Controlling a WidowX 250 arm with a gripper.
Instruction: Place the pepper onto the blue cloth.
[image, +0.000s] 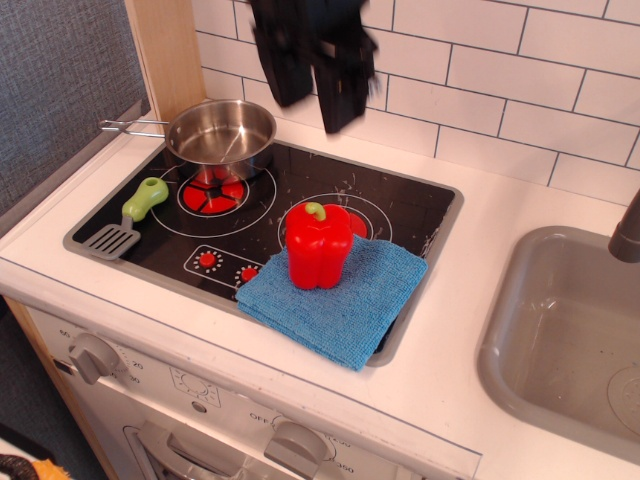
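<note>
The red pepper (319, 246) with its light-green stem stands upright on the back part of the blue cloth (345, 297), which lies over the front right corner of the black stovetop. My gripper (312, 98) hangs high above the stove, well above the pepper and apart from it. Its two dark fingers are spread wide with nothing between them.
A small steel pot (222, 133) sits on the back left burner, handle pointing left. A green-handled grey spatula (130, 215) lies at the stove's left edge. A grey sink (570, 335) is on the right. A white tiled wall runs behind.
</note>
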